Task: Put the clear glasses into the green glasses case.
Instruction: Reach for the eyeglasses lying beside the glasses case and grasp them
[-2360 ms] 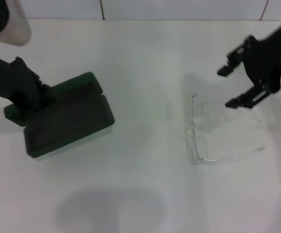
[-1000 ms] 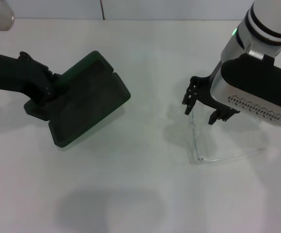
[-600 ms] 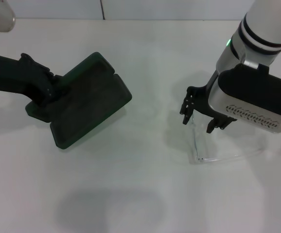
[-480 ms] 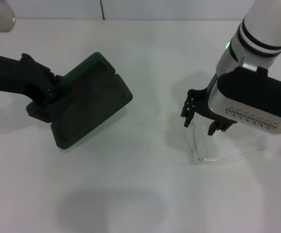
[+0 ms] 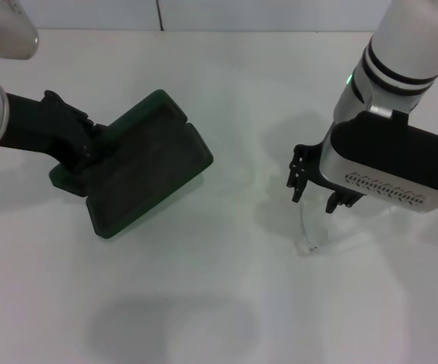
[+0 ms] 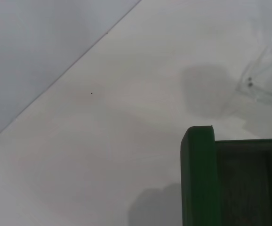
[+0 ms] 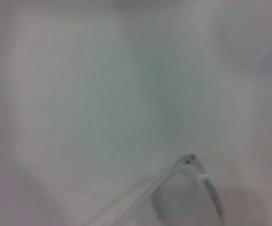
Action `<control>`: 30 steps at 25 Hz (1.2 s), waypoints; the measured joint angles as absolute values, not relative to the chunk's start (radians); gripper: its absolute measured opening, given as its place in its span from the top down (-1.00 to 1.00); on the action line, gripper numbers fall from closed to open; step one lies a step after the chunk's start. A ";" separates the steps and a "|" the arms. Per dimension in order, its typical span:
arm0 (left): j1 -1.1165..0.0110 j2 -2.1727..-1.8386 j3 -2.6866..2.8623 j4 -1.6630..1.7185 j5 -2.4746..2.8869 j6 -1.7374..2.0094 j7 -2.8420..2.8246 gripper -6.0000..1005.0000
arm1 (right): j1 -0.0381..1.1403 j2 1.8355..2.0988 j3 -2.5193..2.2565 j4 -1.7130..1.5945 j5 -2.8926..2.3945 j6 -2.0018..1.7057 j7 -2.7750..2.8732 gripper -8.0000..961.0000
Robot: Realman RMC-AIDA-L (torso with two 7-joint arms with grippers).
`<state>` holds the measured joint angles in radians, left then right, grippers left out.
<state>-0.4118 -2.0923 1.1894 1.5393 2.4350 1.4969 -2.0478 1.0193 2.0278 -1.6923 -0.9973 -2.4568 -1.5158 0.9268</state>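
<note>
The green glasses case (image 5: pixel 147 163) is held open above the white table at the left, dark lining up. My left gripper (image 5: pixel 82 148) is shut on its left end. In the left wrist view the case's green rim (image 6: pixel 197 179) fills the near corner. The clear glasses (image 5: pixel 310 244) lie at the right, mostly hidden under my right arm; only a front corner and one thin arm show. My right gripper (image 5: pixel 317 189) hangs open just over the glasses' front, one finger on each side of it. In the right wrist view a hinge corner of the glasses (image 7: pixel 192 165) shows close up.
The white table (image 5: pixel 226 303) stretches bare between the case and the glasses. A tiled wall (image 5: pixel 204 14) borders the far edge. The glasses (image 6: pixel 263 75) also show faintly beyond the case in the left wrist view.
My left gripper has carried the case to the right and a little farther back. The right gripper has swung in from the far right and come down over the glasses' front.
</note>
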 joint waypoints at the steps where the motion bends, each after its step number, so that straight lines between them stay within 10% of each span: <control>1: -0.411 -2.092 1.190 1.539 2.435 1.496 -2.048 0.60 | 1.020 2.028 -1.694 -0.992 -2.457 -1.512 0.927 0.05; 30: -0.397 -2.086 1.180 1.524 2.443 1.483 -2.036 0.60 | 1.030 2.028 -1.679 -1.092 -2.456 -1.491 0.970 0.20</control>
<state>-0.3967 -2.0864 1.1797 1.5239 2.4434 1.4832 -2.0355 1.0303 2.0276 -1.6793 -1.0922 -2.4560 -1.4906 0.9704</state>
